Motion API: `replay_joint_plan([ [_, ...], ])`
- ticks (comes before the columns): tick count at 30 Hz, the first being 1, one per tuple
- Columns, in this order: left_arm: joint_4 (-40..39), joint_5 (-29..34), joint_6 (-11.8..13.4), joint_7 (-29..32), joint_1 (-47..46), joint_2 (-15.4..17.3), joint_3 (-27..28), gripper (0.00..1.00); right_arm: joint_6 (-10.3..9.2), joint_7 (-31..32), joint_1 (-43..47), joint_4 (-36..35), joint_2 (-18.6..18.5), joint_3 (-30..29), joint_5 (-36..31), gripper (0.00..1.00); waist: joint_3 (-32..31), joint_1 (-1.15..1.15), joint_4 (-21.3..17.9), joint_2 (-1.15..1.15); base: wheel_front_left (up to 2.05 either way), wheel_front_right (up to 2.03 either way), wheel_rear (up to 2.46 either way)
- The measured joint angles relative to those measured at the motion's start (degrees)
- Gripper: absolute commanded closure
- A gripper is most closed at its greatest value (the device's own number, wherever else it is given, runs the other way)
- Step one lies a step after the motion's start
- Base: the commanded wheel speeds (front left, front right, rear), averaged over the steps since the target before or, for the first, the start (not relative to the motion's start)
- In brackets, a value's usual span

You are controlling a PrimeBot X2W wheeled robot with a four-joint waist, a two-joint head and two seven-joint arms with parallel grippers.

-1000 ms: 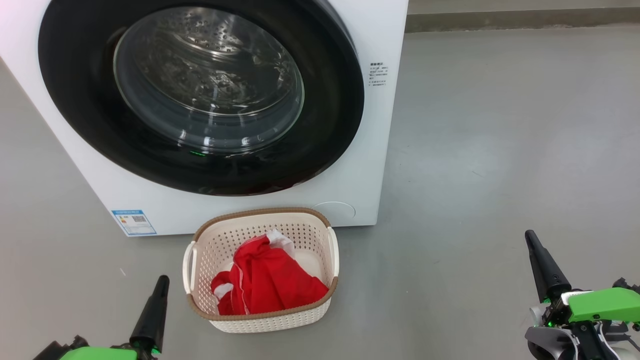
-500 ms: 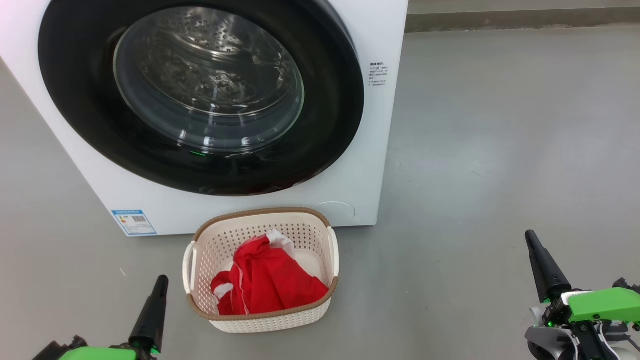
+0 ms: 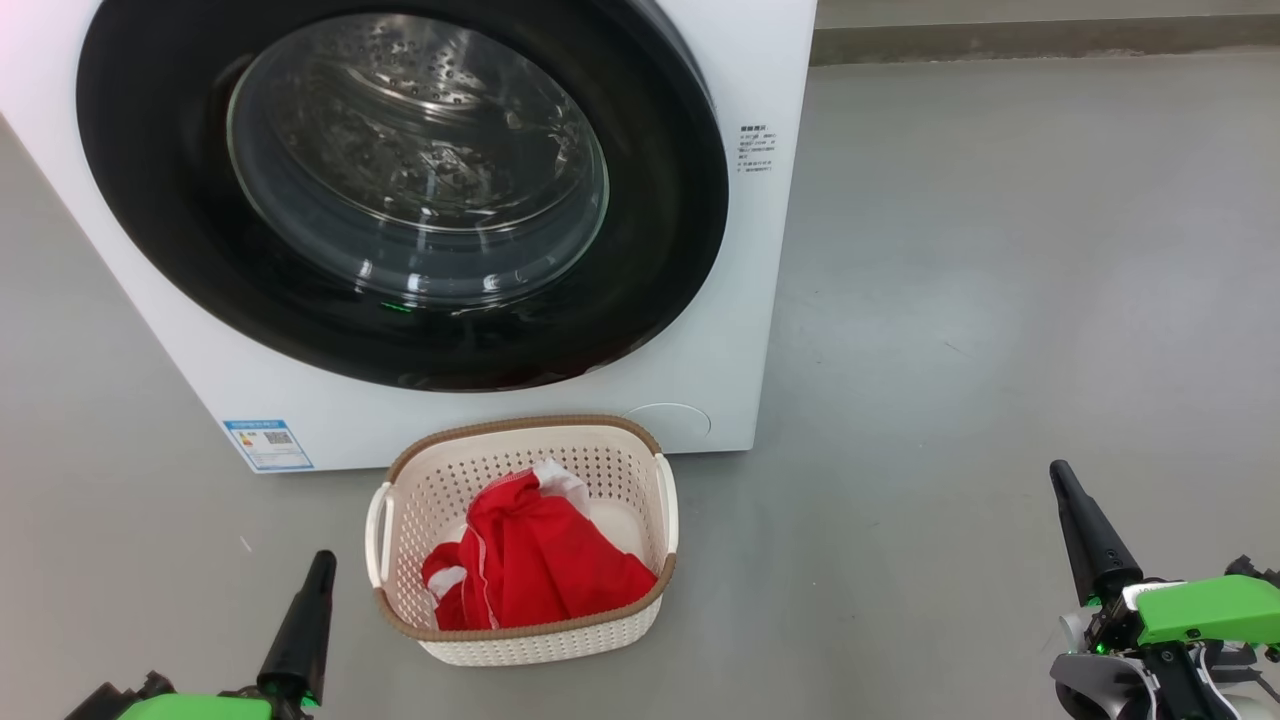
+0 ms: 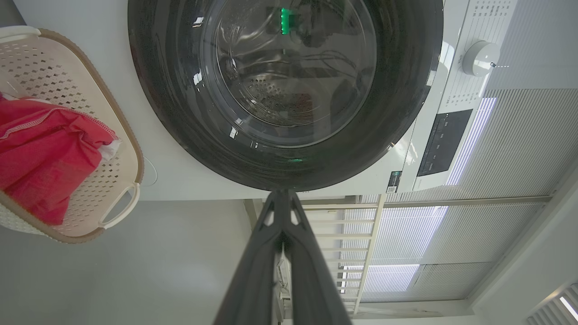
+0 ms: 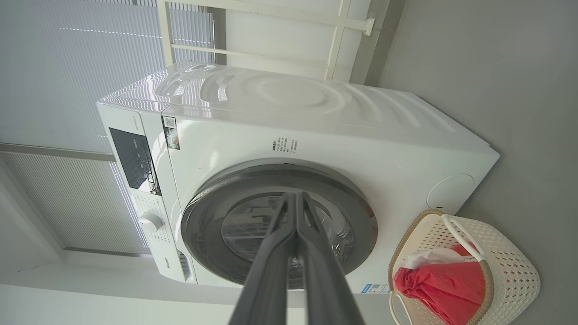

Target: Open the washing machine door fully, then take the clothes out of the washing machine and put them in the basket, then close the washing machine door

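Head view first: what does it give you?

Both arms at once. The left pincer (image 3: 323, 560) sits at the near left and the right pincer (image 3: 1057, 470) at the near right. Each has its two dark fingers pressed together on nothing, tips aimed far toward the white boxy washing machine (image 3: 770, 300).

And the wrist views?

They add the upper front of the machine. The left wrist view shows a dark control panel (image 4: 440, 142) and a white dial (image 4: 481, 58).

How does the door stand?

The round washing machine door with its glossy black rim (image 3: 150, 250) is closed flat on the front, its glass facing near.

Where are the clothes?

The red and white clothes (image 3: 540, 565) are bundled in the small cream perforated basket with a brown rim (image 3: 520, 423). The white part lies toward the far end. The basket stands on the grey floor (image 3: 1000, 300) just near of the machine, with a white handle on its left and right sides. I cannot tell which side is longer.

And relative to the pincers?

It stands between them, near the left tip but apart from it, and well apart from the right.
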Motion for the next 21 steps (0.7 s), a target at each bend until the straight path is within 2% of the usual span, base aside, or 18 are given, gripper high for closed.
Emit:
replay_joint_plan([
  [21, 0.01, 0.01, 0.0, 0.43, 0.0, -0.05, 0.27, 1.0, 0.0, 0.32, 0.0, 0.02, 0.13, -0.15, -0.02, 1.0, 0.0, 0.0, 0.0, 0.0, 0.0, 0.0, 0.0],
])
